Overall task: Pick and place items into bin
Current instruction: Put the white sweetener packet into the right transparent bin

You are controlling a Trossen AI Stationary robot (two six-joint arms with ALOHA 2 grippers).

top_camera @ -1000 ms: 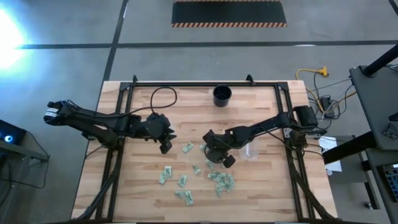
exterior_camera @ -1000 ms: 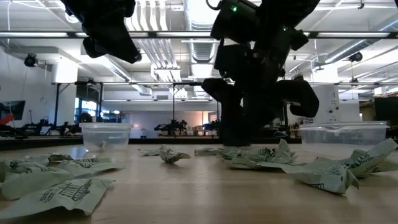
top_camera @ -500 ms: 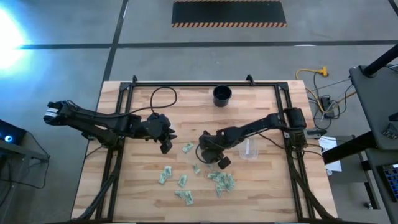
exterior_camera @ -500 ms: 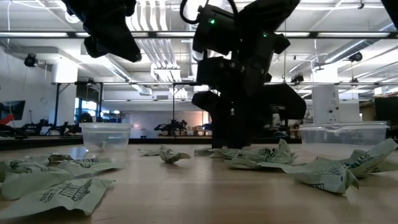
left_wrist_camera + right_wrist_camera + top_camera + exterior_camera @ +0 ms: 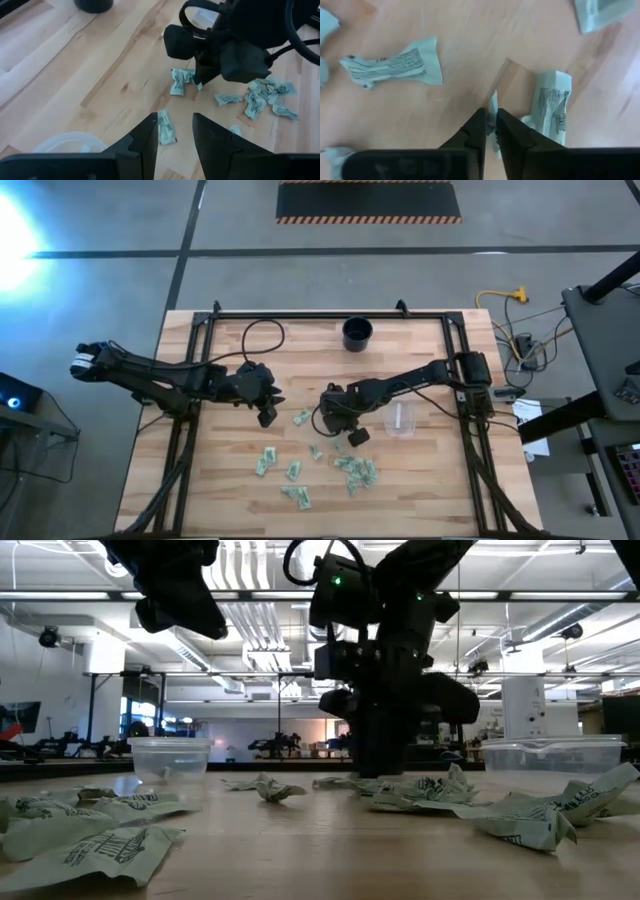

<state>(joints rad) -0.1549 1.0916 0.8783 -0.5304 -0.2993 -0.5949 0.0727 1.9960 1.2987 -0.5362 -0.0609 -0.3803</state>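
Observation:
Several small pale green and white packets (image 5: 355, 470) lie flat and scattered over the wooden table's middle and near part. My right gripper (image 5: 491, 112) stands down at the table among them, shut on one packet (image 5: 493, 100). A rolled packet (image 5: 550, 110) lies right beside it. My left gripper (image 5: 175, 132) hovers open above the table left of centre (image 5: 265, 415), over a single packet (image 5: 166, 127) and touching nothing. A clear tub (image 5: 400, 420) sits to the right of my right gripper. My right gripper pinches a thin upstanding edge of the packet (image 5: 493, 100) between its two fingertips. The fingers come from above, pointing down (image 5: 380, 765). The packet is still down at the table top; the fingers hide the rest of it.
A black cup (image 5: 357, 333) stands at the far middle of the table. A second clear tub (image 5: 70, 145) sits under my left arm. Another packet (image 5: 301, 417) lies between the two grippers. Black frame rails (image 5: 195, 380) run along the table's sides.
My right gripper has moved toward the table's left edge and slightly toward the far edge, staying down at the table among the packets. My left gripper has kept still.

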